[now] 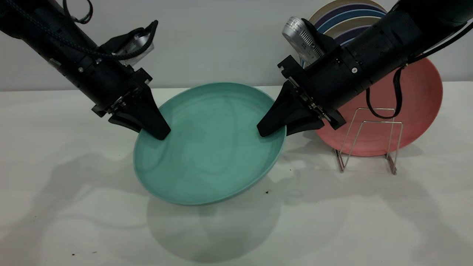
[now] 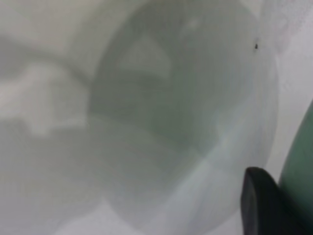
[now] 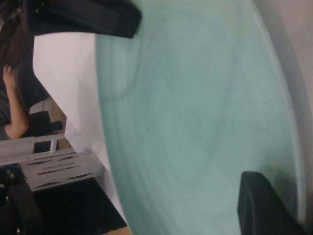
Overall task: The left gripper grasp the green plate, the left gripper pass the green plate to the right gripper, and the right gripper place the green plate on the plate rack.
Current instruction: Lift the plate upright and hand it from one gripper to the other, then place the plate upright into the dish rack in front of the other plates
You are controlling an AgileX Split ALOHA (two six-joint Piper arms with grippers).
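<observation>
Plate: the round matte teal-green plate (image 1: 208, 144) hangs tilted above the white surface (image 1: 74, 207), its shadow beneath, held at opposite rims by both arms.
Left pincer: the black left pincer (image 1: 157, 131), with braided cable, is clamped on the plate's left rim.
Right pincer: the black right pincer (image 1: 271, 129), carrying a silver ribbed camera, bites the right rim; its wrist view shows a finger (image 3: 266, 205) lying on the plate face.
Step in hand: the handover, by my judgement. The right grip should be firm before the left lets go, and the left should open slowly, as the plate may swing.
Rack: the thin silver wire rack (image 1: 369, 142) stands to the right, a salmon-pink plate (image 1: 417, 107) behind its loops.
Writing: none legible anywhere.
</observation>
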